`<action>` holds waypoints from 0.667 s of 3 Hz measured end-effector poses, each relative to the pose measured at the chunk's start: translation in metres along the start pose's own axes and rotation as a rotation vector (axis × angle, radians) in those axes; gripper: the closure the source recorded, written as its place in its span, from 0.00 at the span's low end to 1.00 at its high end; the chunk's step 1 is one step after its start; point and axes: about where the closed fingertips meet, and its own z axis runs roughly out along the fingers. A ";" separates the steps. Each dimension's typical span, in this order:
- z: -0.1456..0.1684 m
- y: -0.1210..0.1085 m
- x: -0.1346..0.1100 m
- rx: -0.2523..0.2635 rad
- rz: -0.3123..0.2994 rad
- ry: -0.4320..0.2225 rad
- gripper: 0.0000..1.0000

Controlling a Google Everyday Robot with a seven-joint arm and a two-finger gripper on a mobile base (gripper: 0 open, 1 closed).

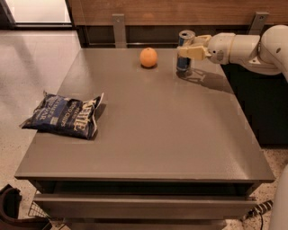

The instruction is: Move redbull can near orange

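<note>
- The gripper (pixel 185 50) is at the far right of the table, its cream fingers (pixel 194 51) clamped around the middle of the can (pixel 182 64).
- The white arm (pixel 238 47) reaches in from the right edge, roughly level, just above the tabletop.
- The can is upright, blue and silver, with its silver top showing above the fingers. Its base is at or just over the table surface; I cannot tell whether it touches. A shadow lies on the table to its right.
- The orange (pixel 148 57) sits on the table near the can's left side, with a clear gap between them. Both are close to the far edge.
- The table (pixel 157 126) is a plain grey-brown square top.
- A dark blue chip bag (pixel 63 116) lies flat near the left edge, well apart from the can and orange.
- A wooden wall panel (pixel 180 11) runs behind the table.
</note>
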 end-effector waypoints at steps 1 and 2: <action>0.004 0.011 0.012 0.009 -0.009 -0.005 1.00; 0.006 0.018 0.018 0.016 -0.015 -0.003 1.00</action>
